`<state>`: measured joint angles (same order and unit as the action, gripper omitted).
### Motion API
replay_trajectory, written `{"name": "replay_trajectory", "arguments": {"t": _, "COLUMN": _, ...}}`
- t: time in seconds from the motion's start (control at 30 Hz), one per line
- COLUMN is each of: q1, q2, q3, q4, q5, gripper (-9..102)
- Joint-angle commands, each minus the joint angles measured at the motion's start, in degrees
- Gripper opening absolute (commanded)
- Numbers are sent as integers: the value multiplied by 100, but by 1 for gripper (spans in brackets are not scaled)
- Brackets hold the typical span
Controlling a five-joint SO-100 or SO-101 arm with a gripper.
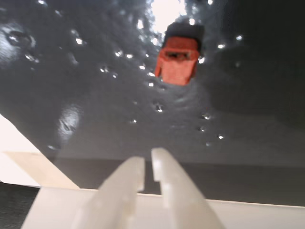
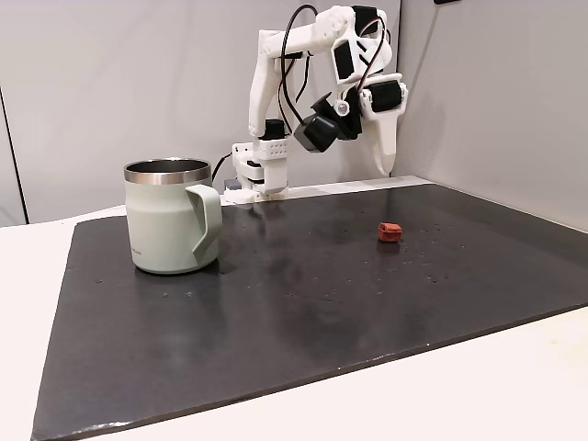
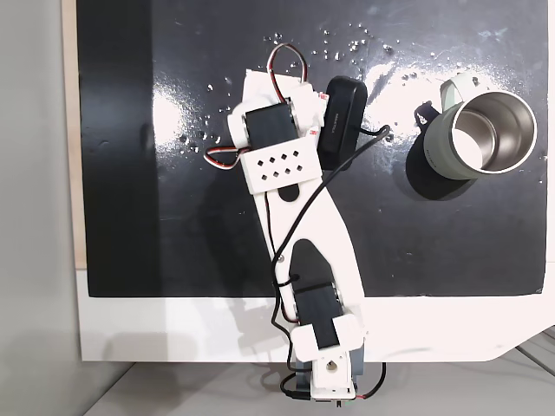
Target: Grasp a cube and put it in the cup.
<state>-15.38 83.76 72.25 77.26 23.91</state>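
The cube (image 1: 178, 59) is a small red-orange block lying on the black mat (image 2: 303, 312); in a fixed view the cube (image 2: 390, 231) sits right of centre. My gripper (image 2: 384, 168) hangs in the air above and slightly behind it, pointing down, well clear of the mat. In the wrist view the gripper (image 1: 149, 158) has its two white fingers almost touching, shut on nothing, and the cube lies ahead of the tips. The cup (image 2: 165, 230), a pale green mug with a steel rim, stands upright far to the left. From above, the cup (image 3: 436, 149) looks empty, and the arm hides the cube.
The white arm base (image 2: 260, 170) stands at the mat's back edge. White tabletop (image 2: 514, 386) surrounds the mat. Grey walls close in behind and on the right. Small bright specks dot the mat around the cube.
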Motion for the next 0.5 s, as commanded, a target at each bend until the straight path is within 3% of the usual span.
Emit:
{"name": "replay_trajectory", "arguments": {"t": 0.0, "q1": -149, "q2": -44, "q3": -422, "q4": 53, "q5": 62, "gripper": 0}}
{"name": "replay_trajectory", "arguments": {"t": 0.47, "q1": -387, "q2": -729, "q3": -914, "q4": 316, "q5": 53, "gripper": 0}}
